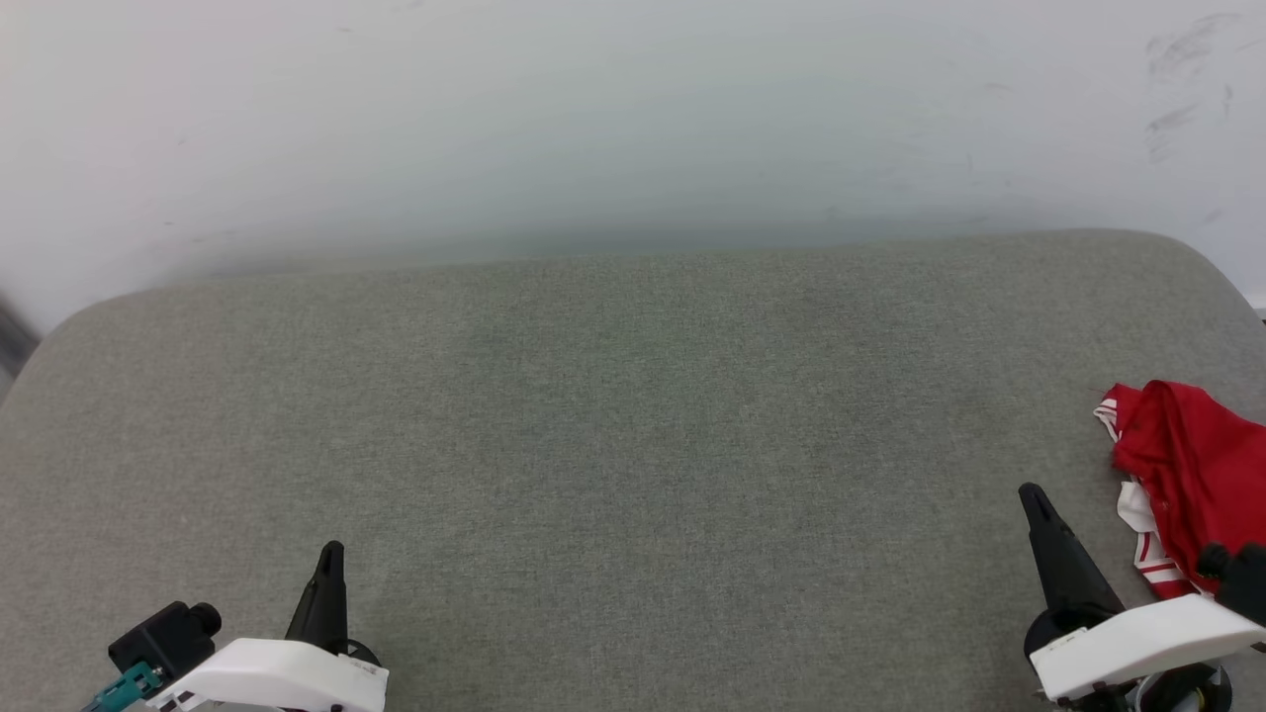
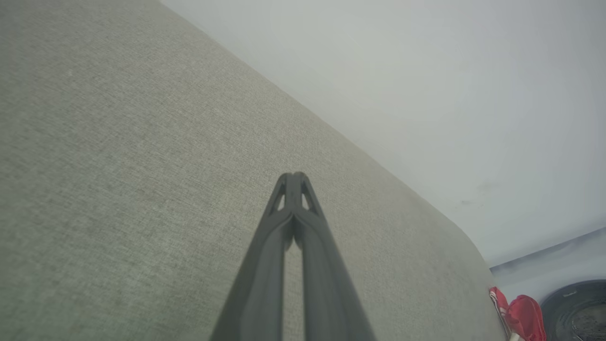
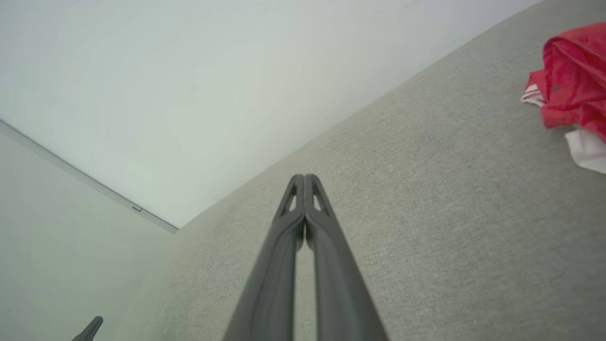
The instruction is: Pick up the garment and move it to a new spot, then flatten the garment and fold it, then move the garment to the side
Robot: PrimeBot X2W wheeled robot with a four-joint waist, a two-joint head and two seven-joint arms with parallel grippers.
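Observation:
The garment (image 1: 1192, 475), red with white striped trim, lies crumpled at the right edge of the grey-green cushioned surface (image 1: 633, 445). It also shows small at the lower right of the left wrist view (image 2: 523, 317) and at the upper right of the right wrist view (image 3: 570, 80). My right gripper (image 1: 1031, 492) hovers just left of the garment, apart from it, shut with nothing in it; its tips meet (image 3: 304, 176). Far from the garment, my left gripper (image 1: 331, 549) rests at the lower left, shut and empty, tips together (image 2: 293, 174).
A white wall (image 1: 633, 119) rises directly behind the surface. The surface has rounded back corners, and its right edge falls off just past the garment. A dark round object (image 2: 577, 312) sits on the floor beyond that edge.

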